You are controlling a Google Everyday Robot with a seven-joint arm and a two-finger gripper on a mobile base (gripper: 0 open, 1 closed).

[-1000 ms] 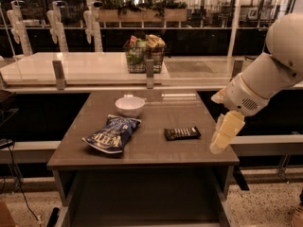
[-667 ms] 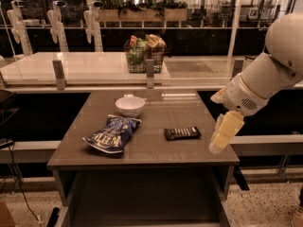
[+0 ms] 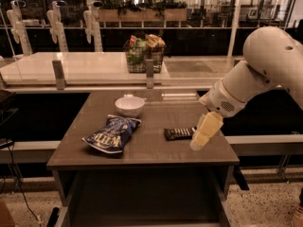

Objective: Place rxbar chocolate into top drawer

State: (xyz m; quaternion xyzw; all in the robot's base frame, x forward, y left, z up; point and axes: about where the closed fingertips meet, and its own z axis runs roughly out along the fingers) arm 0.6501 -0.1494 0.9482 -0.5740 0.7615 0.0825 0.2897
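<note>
Three things lie on the table (image 3: 156,159): a white bowl (image 3: 129,106) toward the back, a blue chip bag (image 3: 112,134) at front left, and the rxbar (image 3: 179,133) right of centre. The bar lies flat, its long side running left to right, well apart from the bag. The gripper (image 3: 198,143) hangs at the bar's right end, pointing down and to the left, its pale tip well above the tabletop near the right edge. Whether it touches the bar cannot be told, nor whether it is spread or closed. The white arm (image 3: 255,77) reaches in from the upper right. Below the tabletop the top drawer (image 3: 142,195) stands pulled out toward the camera, dark inside.
</note>
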